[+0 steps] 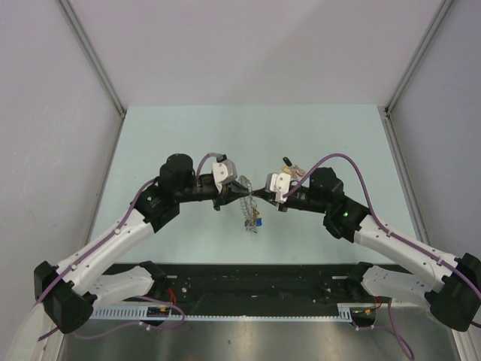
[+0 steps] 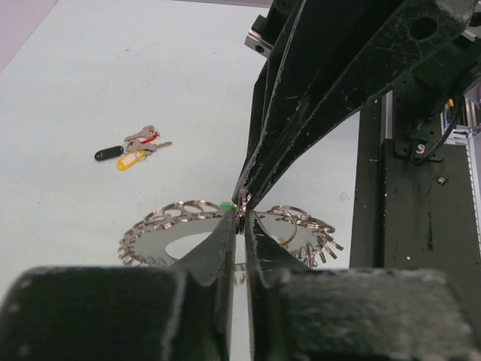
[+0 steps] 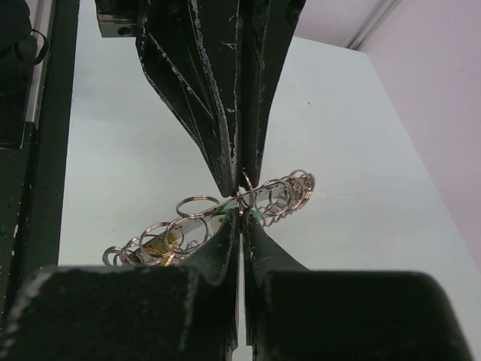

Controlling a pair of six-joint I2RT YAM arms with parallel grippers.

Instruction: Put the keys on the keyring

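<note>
Tightly, right pincer [image 3: 240,219] clamps the flat grey keyring [image 2: 161,242], fringed with silvery loops [image 2: 192,206], as left pincer opens to let go.

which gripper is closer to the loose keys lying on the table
Right. The loose keys lie just beyond the right gripper, beside its body; the left gripper faces it across the keyring, farther from them.

A pale green table [image 1: 188,128] sits boxed in by plain white walls [image 1: 45,135], with grey metal struts [image 1: 90,56] at the corners (both slanting inward). Along its near edge lie a black rail [image 1: 255,280] and a white slotted cable duct [image 1: 225,313].
</note>
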